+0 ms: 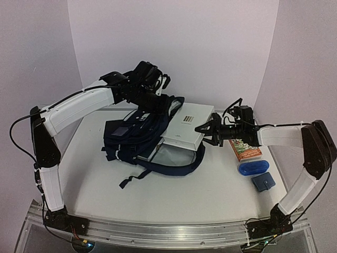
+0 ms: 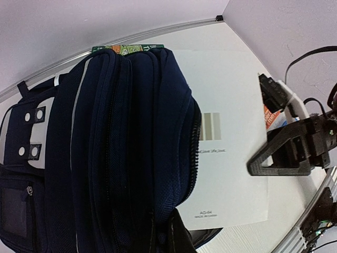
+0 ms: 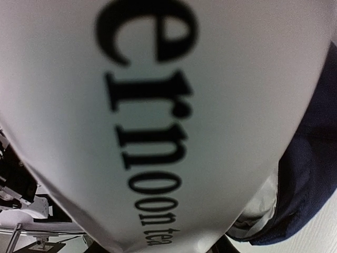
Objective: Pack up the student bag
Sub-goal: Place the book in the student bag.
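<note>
One student bag [image 1: 131,134] lies sideways, its mouth facing right.

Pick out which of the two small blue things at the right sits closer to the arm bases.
The squarish dark blue pouch. The brighter blue oval case lies beyond it, beside the colourful book.
</note>
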`<state>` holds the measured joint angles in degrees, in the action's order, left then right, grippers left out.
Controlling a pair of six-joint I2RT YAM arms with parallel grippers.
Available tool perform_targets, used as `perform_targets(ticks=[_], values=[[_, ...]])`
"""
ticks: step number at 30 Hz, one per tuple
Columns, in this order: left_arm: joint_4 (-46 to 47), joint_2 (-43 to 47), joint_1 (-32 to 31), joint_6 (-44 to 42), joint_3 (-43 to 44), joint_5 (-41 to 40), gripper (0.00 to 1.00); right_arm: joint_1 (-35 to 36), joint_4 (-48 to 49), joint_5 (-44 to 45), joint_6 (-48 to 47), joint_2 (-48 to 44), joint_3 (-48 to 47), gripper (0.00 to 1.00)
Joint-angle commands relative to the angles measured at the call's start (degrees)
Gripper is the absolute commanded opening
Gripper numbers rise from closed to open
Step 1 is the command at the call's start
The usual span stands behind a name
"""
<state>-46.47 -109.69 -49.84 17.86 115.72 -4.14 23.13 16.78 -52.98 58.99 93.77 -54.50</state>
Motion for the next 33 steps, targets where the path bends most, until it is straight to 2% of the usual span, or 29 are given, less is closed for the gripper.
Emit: perform_targets(ticks=[1, 10, 20, 24, 30, 33], values=[[8.83, 4.21, -0.17, -0.40, 2.92, 0.60, 0.00, 4.09, 8.10, -0.58, 3.01, 3.90, -3.86, 0.00], [10.37, 5.66, -0.16, -0.63, 0.92, 2.12, 0.00, 8.00, 10.03, -1.50, 4.15, 7.45, -5.79, 0.00], [13.50, 7.91, -0.15, -0.47, -2.57, 9.29, 0.00, 8.20, 12.03, 0.50, 4.63, 12.50, -11.70, 0.00], [13.50, 9.19, -0.16, -0.78, -3.71, 7.44, 0.00, 8.17, 13.13, 0.44, 6.54, 14.61, -10.86, 0.00], [14.01, 10.45, -0.17, -1.33, -5.82, 5.06, 0.00, 7.22, 12.30, 0.35, 4.56, 11.53, -6.40, 0.00], [13.02, 10.67, -0.17, -1.34, -5.57, 2.20, 0.00, 4.35, 10.48, -1.34, 4.24, 9.18, -3.76, 0.00]])
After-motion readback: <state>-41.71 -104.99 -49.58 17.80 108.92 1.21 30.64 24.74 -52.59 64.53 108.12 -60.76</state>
